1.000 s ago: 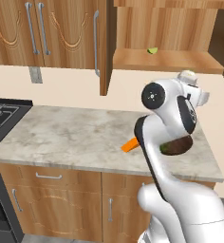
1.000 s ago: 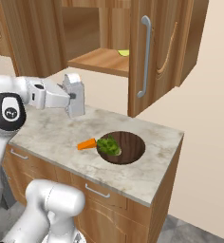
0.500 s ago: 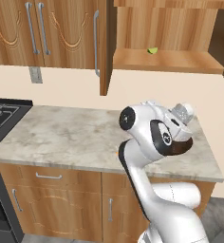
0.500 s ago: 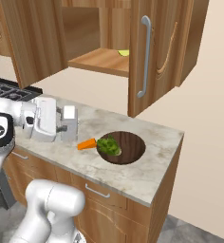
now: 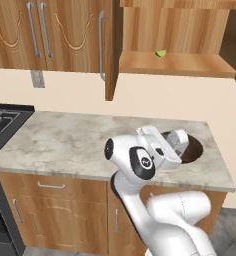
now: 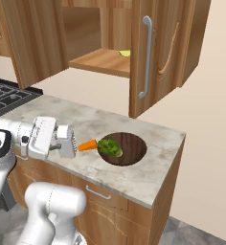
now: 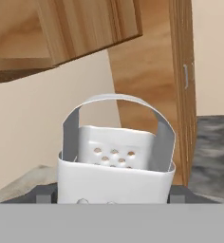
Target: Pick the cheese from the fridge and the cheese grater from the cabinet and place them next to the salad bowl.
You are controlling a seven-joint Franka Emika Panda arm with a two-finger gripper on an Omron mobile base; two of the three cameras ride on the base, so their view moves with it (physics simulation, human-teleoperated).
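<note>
The marble bench [image 6: 153, 167] carried the salad bowl [image 6: 129, 148], the cheese [image 6: 87, 144] just beside it. The arm folded low — its tool [image 6: 67, 142] clasped the cheese grater [image 7: 116, 163] near the cheese, below the open cabinet [image 6: 148, 48].

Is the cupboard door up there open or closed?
Open. The cabinet door swings outward, showing its wooden shelf with a small green item.

A pale silver-grey metal box grater [image 7: 115, 161] with small dark holes. An orange cheese wedge [image 6: 87, 145] beside a dark brown bowl [image 6: 133, 146] of green leaves. Brown wood-grain cabinet [image 6: 153, 52], beige-grey marbled counter [image 5: 70, 142].
</note>
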